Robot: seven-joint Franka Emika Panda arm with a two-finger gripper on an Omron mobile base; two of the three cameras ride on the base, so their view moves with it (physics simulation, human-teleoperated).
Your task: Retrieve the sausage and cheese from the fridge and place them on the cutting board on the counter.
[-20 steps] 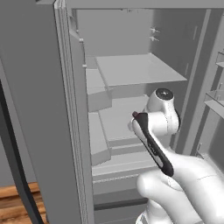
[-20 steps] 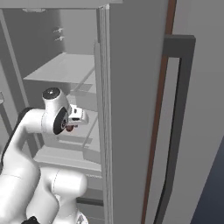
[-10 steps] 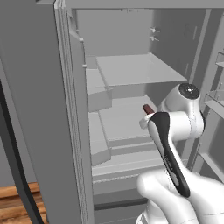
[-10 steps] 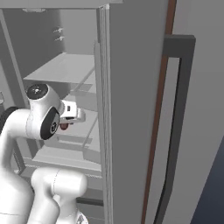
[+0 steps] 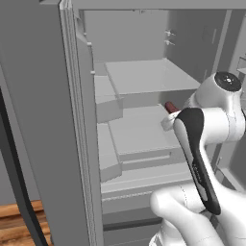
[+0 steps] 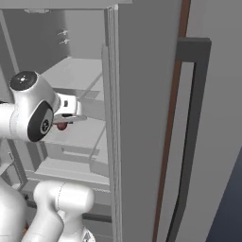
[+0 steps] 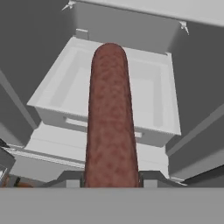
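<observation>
Sausage [image 7: 109, 118] stood clamped lengthwise in the gripper [image 7: 110, 177], pointing toward twelve o'clock in the hand view, inside the open fridge [image 5: 144, 77] above a pale shelf [image 5: 139, 129]; retrieval looked underway, with the next move probably backing out toward the cutting board.

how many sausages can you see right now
1: the sausage is clamped in the gripper, inside the open fridge above its shelves. Others may sit hidden behind the arm or the doors.
</observation>
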